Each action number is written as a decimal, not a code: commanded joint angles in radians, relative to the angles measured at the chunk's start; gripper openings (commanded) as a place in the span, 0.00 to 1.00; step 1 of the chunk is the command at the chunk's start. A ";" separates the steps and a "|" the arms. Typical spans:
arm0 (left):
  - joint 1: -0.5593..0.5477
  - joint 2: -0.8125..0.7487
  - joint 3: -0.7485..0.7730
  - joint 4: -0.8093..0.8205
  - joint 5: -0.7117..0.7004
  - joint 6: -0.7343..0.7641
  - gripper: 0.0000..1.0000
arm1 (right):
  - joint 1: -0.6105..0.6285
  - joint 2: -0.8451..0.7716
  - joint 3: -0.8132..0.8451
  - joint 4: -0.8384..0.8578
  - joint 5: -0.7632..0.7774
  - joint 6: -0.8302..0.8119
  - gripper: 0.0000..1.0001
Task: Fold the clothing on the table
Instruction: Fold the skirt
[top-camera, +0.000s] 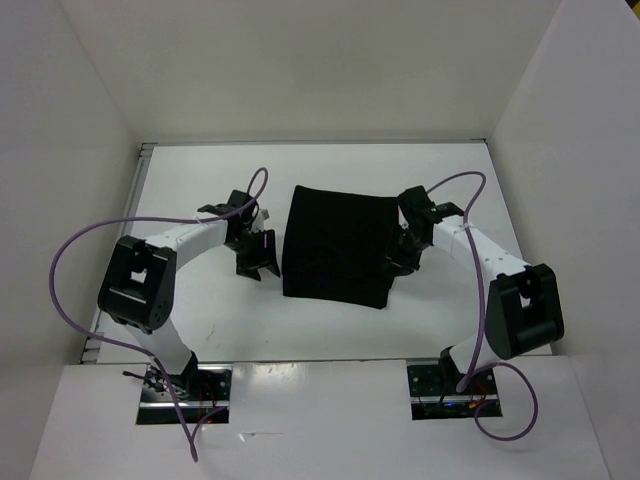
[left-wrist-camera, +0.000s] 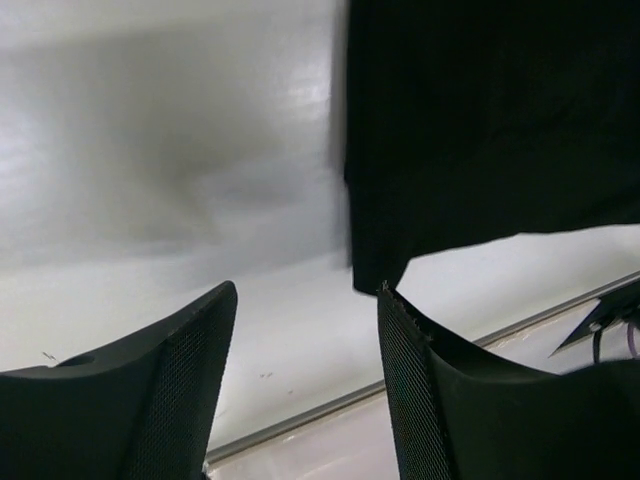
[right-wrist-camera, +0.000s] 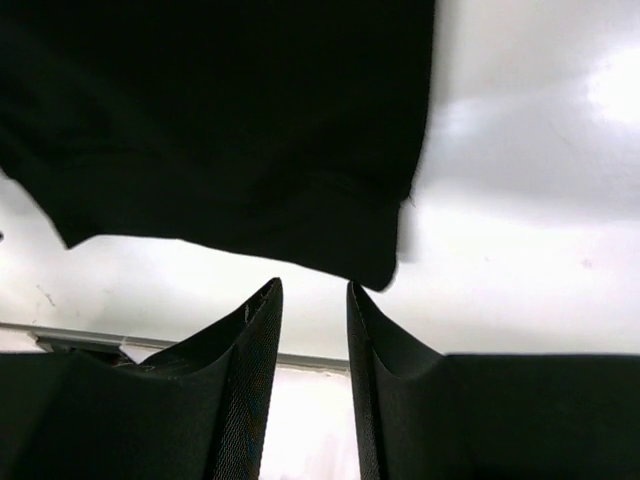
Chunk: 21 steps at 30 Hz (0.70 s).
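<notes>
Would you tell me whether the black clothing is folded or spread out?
Folded, it seems: the clothing lies as a compact rectangle on the table.

We seem to be in a robotics lab: plain white walls (top-camera: 300, 60) box in a white table (top-camera: 200, 320), with two cabled robot arms (top-camera: 185, 238) bolted at its edge.

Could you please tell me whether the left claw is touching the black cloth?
Apart. The top external view shows a strip of white table between the left claw and the left edge of the black cloth.
</notes>
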 joint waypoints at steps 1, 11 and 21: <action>-0.013 -0.059 -0.033 -0.015 0.031 0.013 0.66 | 0.006 -0.062 -0.038 -0.049 0.041 0.068 0.38; -0.058 0.012 -0.027 0.051 0.109 -0.009 0.62 | 0.006 -0.042 -0.081 -0.049 0.097 0.091 0.38; -0.088 0.119 -0.046 0.112 0.118 -0.020 0.32 | 0.006 -0.065 -0.090 -0.049 0.087 0.143 0.39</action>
